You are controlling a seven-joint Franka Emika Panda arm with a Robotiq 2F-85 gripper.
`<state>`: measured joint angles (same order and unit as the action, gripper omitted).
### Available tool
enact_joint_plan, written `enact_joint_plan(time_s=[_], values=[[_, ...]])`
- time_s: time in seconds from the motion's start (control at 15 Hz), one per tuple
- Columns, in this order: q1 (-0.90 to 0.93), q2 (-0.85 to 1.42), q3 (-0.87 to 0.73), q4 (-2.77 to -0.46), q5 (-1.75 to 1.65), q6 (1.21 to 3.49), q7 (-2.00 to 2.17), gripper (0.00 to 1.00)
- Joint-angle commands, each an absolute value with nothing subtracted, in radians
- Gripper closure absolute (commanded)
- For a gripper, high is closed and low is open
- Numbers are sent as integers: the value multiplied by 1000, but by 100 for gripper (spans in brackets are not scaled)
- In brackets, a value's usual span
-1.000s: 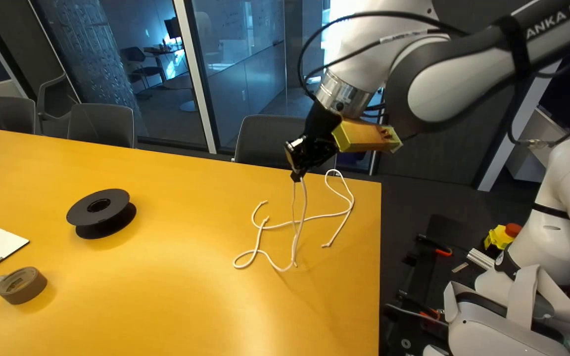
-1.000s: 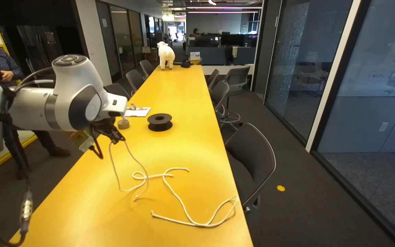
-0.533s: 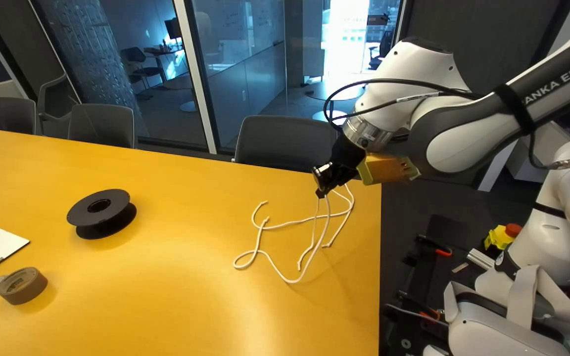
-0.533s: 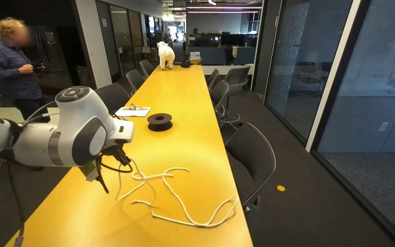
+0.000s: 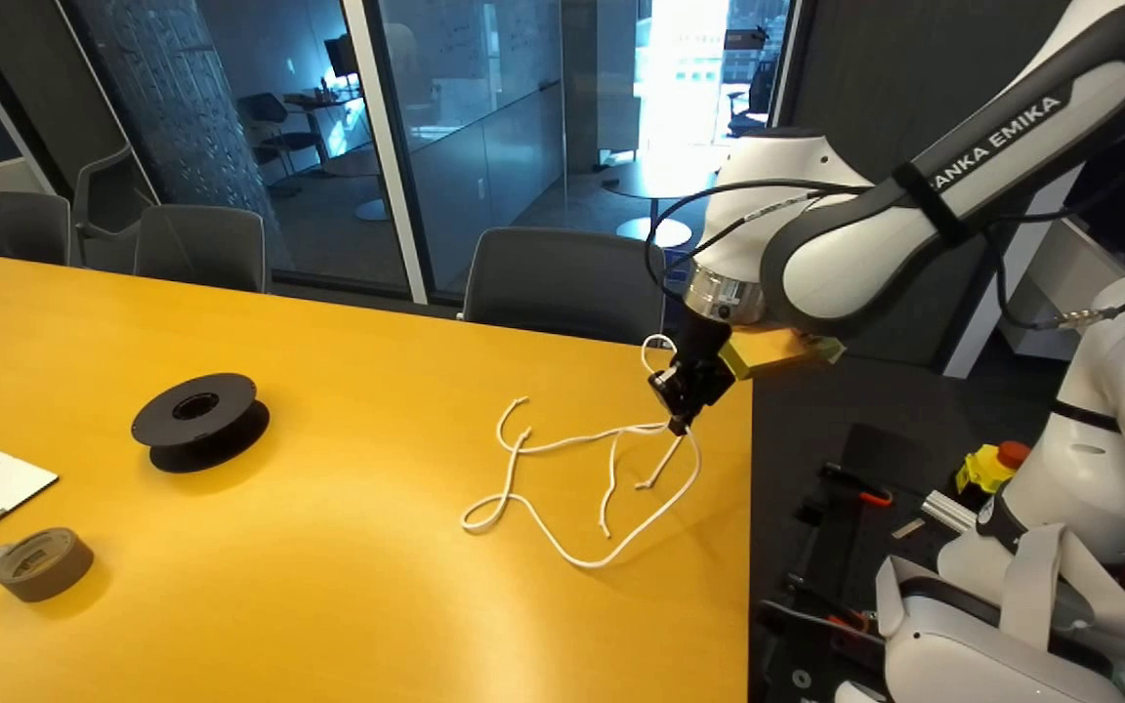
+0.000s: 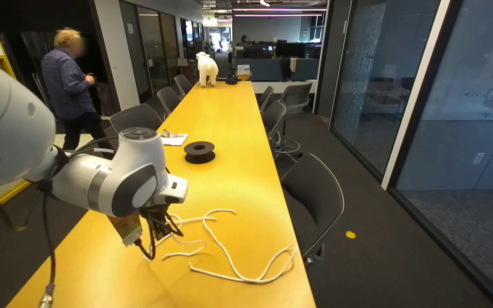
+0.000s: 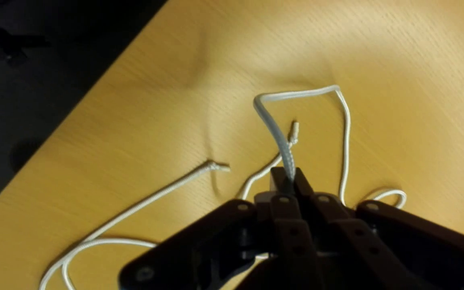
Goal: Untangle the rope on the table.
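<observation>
Wrist view: the gripper has its jaws pressed together on the white rope, above the yellow-orange table; clock directions run from that grip, as each view is seen. From the grip the rope leaves toward eleven o'clock, bends sharply toward three, then comes back down toward four. One knotted end lies at twelve o'clock, another at nine, and a small loop shows at three, partly hidden by the gripper. At eight o'clock two strands meet on the tabletop; the table's edge slants across at ten. Both exterior views show four free rope ends. In an exterior view, the held strand curves round at seven o'clock and runs on to the small loop at eight. Well apart at nine stands a black spool, with a brown tape roll between eight and nine; a dark chair is at eleven, beyond the edge. In an exterior view, a person stands at eleven o'clock, and a white animal figure at the table's far end, between twelve and one.
</observation>
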<state>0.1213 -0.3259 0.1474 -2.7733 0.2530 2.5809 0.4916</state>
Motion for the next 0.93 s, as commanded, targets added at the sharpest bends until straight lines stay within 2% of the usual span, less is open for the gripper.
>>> enact_joint_plan(time_s=[0.0,0.47,0.87], values=[[106,-254,98,-2750,284,2543,385,96],[92,55,38,-2627,361,2474,193,96],[85,264,110,-2470,416,2311,27,96]])
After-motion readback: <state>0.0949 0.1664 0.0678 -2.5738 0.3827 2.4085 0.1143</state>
